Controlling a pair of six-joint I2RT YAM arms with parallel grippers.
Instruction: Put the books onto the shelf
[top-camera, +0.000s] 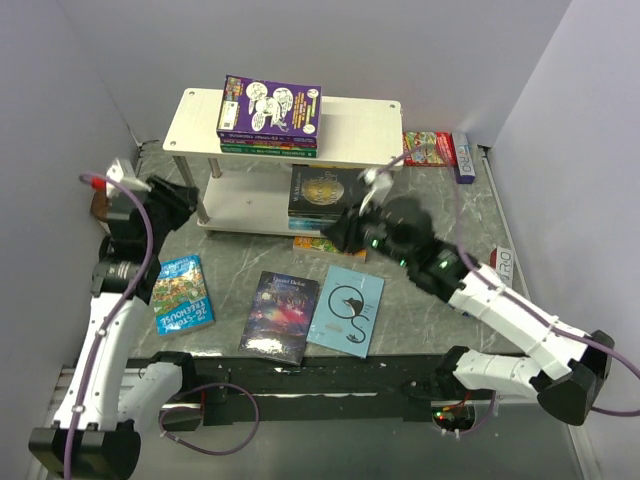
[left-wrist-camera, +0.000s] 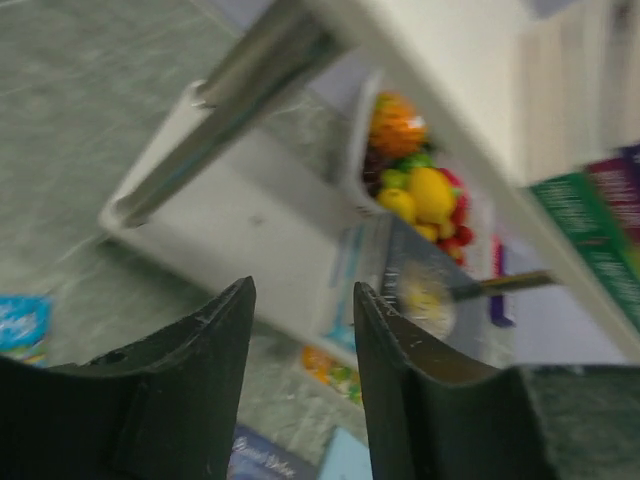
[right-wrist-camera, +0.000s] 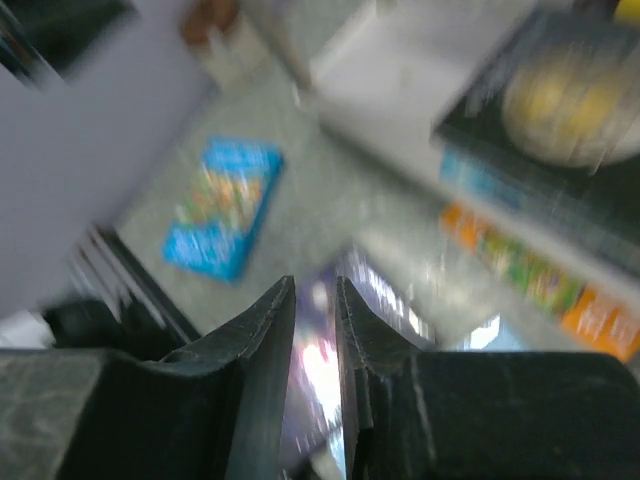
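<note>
**A:** Top external view first: where are the books?

**B:** A purple book (top-camera: 270, 105) tops a small stack near the middle of the shelf's (top-camera: 370, 125) upper board, with a green book (top-camera: 268, 143) under it. A dark book (top-camera: 322, 190) lies on the white lower board.

**A:** And on the counter (top-camera: 250, 255)?

**B:** A blue book (top-camera: 182, 293) lies near left. A starry book (top-camera: 281, 314) and a light blue book (top-camera: 347, 309) lie side by side near the middle. An orange book (top-camera: 312, 244) pokes out at the lower board's near edge.

**A:** The claws?

**B:** The left claw (top-camera: 185, 203) is by the shelf's left posts, its jaws apart and empty. The right claw (top-camera: 333, 237) is high above the counter, its fingers (right-wrist-camera: 270, 330) a narrow slit apart with nothing between them.
</note>
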